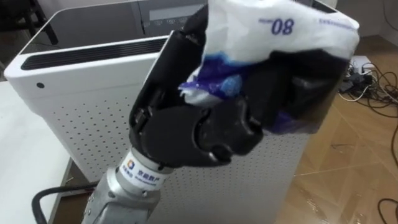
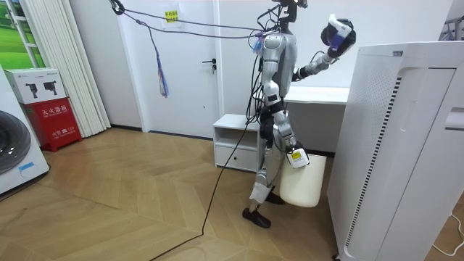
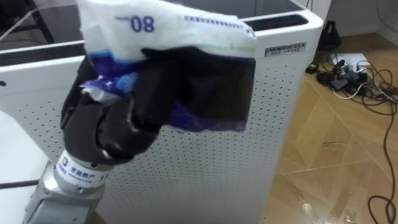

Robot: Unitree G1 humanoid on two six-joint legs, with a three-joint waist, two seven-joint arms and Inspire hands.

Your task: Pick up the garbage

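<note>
While the left robot hand (image 1: 205, 134) is clamped on the plastic wrapper (image 1: 280, 28) up beside the air purifier (image 1: 81, 106), any slack probably drops it on the floor (image 1: 360, 162).

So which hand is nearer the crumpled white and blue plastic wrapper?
Left. The left hand is raised with its fingers curled round the wrapper; the right hand hangs low at the robot's side, by a white plastic bin.

The wooden floor (image 2: 145, 196) carries a tall white unit (image 2: 406, 145), a low white cabinet (image 2: 235, 141) and tangled cables (image 3: 341, 79)
</note>
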